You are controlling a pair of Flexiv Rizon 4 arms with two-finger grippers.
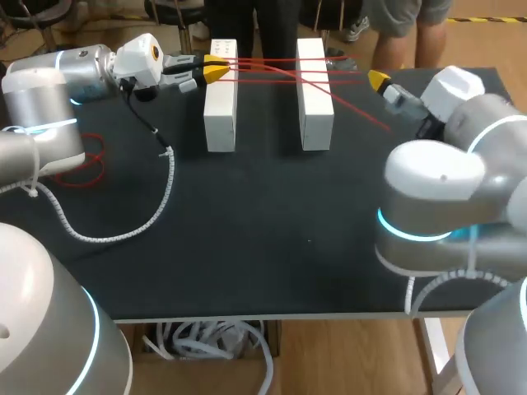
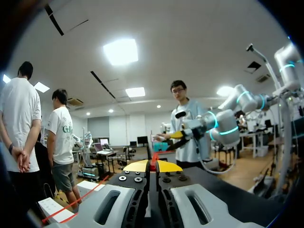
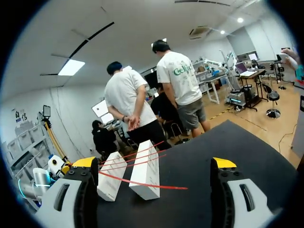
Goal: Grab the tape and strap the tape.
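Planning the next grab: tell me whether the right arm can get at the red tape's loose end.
Probably yes: the right gripper is open, and the red tape ends just ahead of it with nothing between.

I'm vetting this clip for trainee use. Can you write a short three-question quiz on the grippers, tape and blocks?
1. True or false: the right gripper is shut on the tape.
2. Which one grips the tape? A) left gripper B) right gripper C) neither
3. How many white blocks does the tape cross?

Key: 1 false, its fingers stand wide apart with nothing between them; 2 A; 3 two.
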